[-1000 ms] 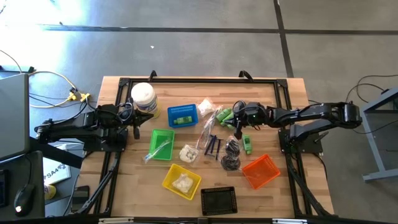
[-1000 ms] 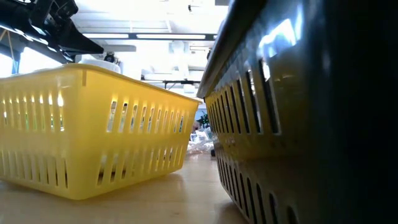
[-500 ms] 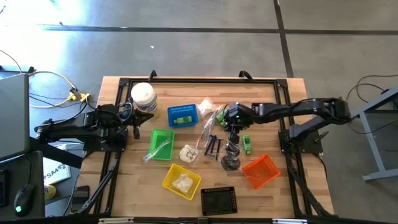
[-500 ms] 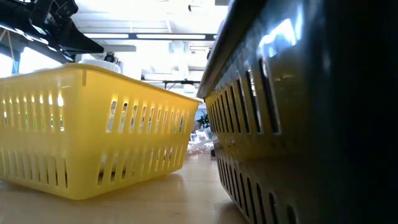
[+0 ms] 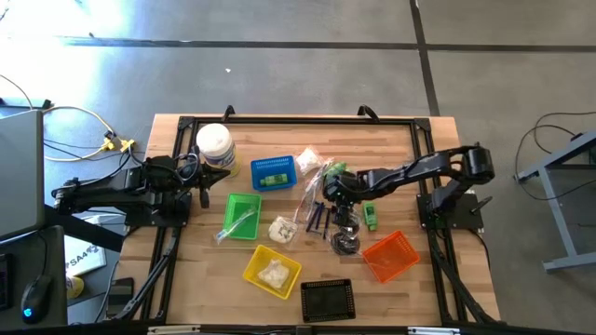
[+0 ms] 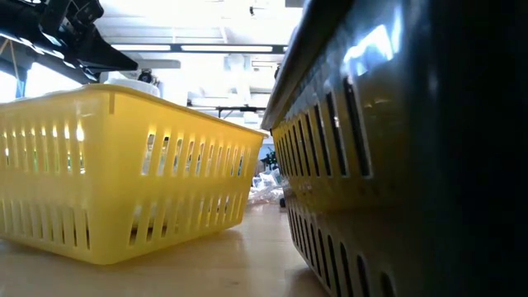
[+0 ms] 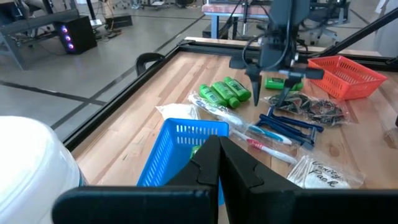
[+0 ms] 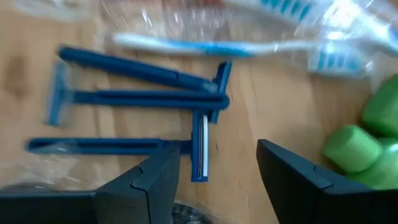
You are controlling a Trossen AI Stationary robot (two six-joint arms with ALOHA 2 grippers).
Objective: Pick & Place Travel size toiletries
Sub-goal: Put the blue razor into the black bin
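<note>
Hovering: my right gripper (image 8: 217, 171) stood released over thin dark-blue plastic razors (image 8: 134, 99), at twelve o'clock.
Handling: light, stiff, slippery; I judged mid-handle best.

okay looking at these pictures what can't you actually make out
- Low view: the yellow basket and a dark basket wall block nearly all the table.
- High view: the contents of the yellow basket and the dark pile are too small to identify.
- Right wrist view: the razors, toothbrushes and green bottles are blurred, the bottles cut off by the edge.
- Left wrist view: the white jar is cut off by the edge.
</note>
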